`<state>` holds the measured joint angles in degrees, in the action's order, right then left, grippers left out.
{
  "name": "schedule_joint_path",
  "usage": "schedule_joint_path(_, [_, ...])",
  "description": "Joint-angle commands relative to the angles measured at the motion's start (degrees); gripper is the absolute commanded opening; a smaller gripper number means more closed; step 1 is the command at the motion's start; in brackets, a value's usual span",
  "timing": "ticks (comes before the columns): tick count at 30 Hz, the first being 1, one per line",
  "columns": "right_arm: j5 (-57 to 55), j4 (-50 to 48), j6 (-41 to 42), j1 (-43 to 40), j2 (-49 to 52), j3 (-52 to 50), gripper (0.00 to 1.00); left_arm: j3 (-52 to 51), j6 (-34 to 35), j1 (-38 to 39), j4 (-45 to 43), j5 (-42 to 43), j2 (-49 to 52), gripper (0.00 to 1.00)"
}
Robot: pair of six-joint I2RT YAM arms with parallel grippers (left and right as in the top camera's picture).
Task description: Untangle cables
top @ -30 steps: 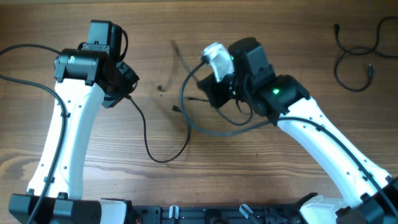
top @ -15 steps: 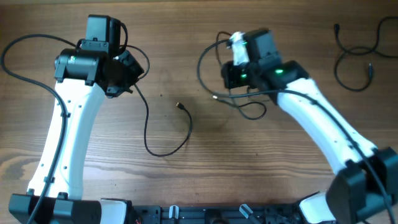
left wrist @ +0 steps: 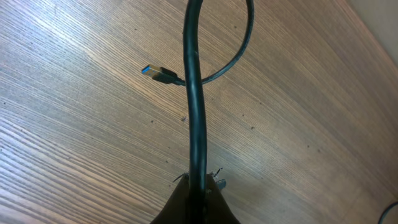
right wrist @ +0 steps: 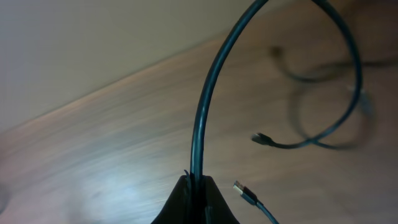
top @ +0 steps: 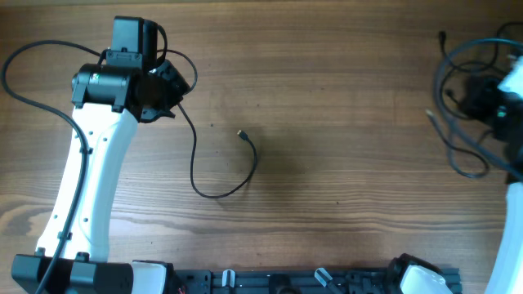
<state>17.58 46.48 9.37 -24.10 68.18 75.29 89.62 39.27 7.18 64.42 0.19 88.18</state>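
My left gripper [top: 169, 98] at the upper left is shut on one black cable [top: 194, 167]. That cable loops across the table and ends in a small plug [top: 241, 134]. In the left wrist view the jaws [left wrist: 199, 190] pinch this cable [left wrist: 194, 93], and its blue-tipped USB plug [left wrist: 153, 71] lies on the wood. My right gripper [top: 480, 98] at the far right edge is shut on another black cable [top: 454, 151] that hangs in loops. In the right wrist view the jaws [right wrist: 198, 185] clamp that cable [right wrist: 208, 106], with a USB plug [right wrist: 244, 190] beside them.
More thin black cable loops [top: 448, 49] lie at the table's far right, partly overlapping the held strands; they also show in the right wrist view [right wrist: 323, 143]. Thick robot wiring [top: 24, 61] arcs left of the left arm. The table is bare wood [top: 343, 163].
My right arm has swung fast from the table's middle to the far right edge, carrying its cable away. The left cable is now separate, its plug end lying on the table.
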Motion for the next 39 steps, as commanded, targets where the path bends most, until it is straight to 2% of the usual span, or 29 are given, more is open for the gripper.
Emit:
schedule_joint_path(1, [-1.7, -0.5, -1.9, -6.1, 3.7, 0.7, 0.04, 0.3, -1.1, 0.1, -0.2, 0.5, 0.0, 0.04])
schedule_joint_path(9, [-1.9, -2.1, -2.7, -6.7, 16.3, 0.7, 0.04, 0.3, -1.1, 0.1, -0.2, 0.5, 0.0, 0.04])
schedule_joint_path(13, [2.3, -2.4, -2.6, -6.7, 17.4, 0.7, 0.05, 0.3, -1.1, 0.1, -0.4, 0.5, 0.0, 0.04])
schedule_joint_path(15, [5.7, -2.7, -3.6, -6.6, 17.2, 0.7, 0.14, 0.3, -1.1, 0.1, -0.4, 0.5, 0.0, 0.04])
schedule_joint_path(17, [9.4, -2.6, -5.0, -6.6, 17.0, 0.7, 0.17, 0.3, -1.1, 0.1, -0.3, 0.7, 0.0, 0.04])
schedule_joint_path(19, [10.6, -2.5, -4.9, -6.6, 16.7, 0.7, 0.37, 0.3, -1.2, 0.1, -0.4, 1.4, 0.0, 0.04])
schedule_joint_path(21, [10.6, -2.5, -4.9, -6.6, 16.4, 0.7, 0.65, 0.3, -1.2, 0.1, -0.4, 1.8, 0.0, 0.04])
schedule_joint_path(23, [10.5, -2.6, -4.9, -6.6, 15.4, 0.7, 0.84, 0.3, -1.2, 0.1, -0.4, 1.7, 0.0, 0.04])
schedule_joint_path(26, [10.6, -2.8, -4.7, -6.6, 13.0, 0.7, 0.98, 0.3, -1.6, 0.1, -1.1, 2.6, 0.0, 0.04])
schedule_joint_path(28, [11.8, -2.5, -4.7, -6.6, 11.0, 0.8, 1.00, 0.3, -5.0, 0.8, -4.0, 7.8, 0.0, 0.04])
schedule_joint_path(29, [16.5, -1.7, -4.9, -5.8, 8.9, 0.8, 1.00, 0.3, -8.3, 2.4, -7.6, 13.4, 0.0, 0.04])
schedule_joint_path(32, [28.6, -1.8, -5.5, -2.2, 7.2, 0.8, 1.00, 0.3, -9.0, 5.8, -14.2, 22.4, 0.0, 0.04])
schedule_joint_path(34, [35.1, -1.9, -9.4, 1.4, 7.4, 0.8, 1.00, 0.3, -3.3, 7.0, -18.3, 26.4, 0.0, 0.04])
schedule_joint_path(36, [35.0, -2.4, -10.1, 4.7, 7.4, 0.8, 1.00, 0.3, 7.2, 7.7, -20.1, 26.4, 0.0, 0.04])
schedule_joint_path(39, [35.0, -4.1, -10.8, 7.0, 7.4, 0.8, 1.00, 0.3, 11.4, 10.3, -20.7, 25.9, 0.8, 0.04])
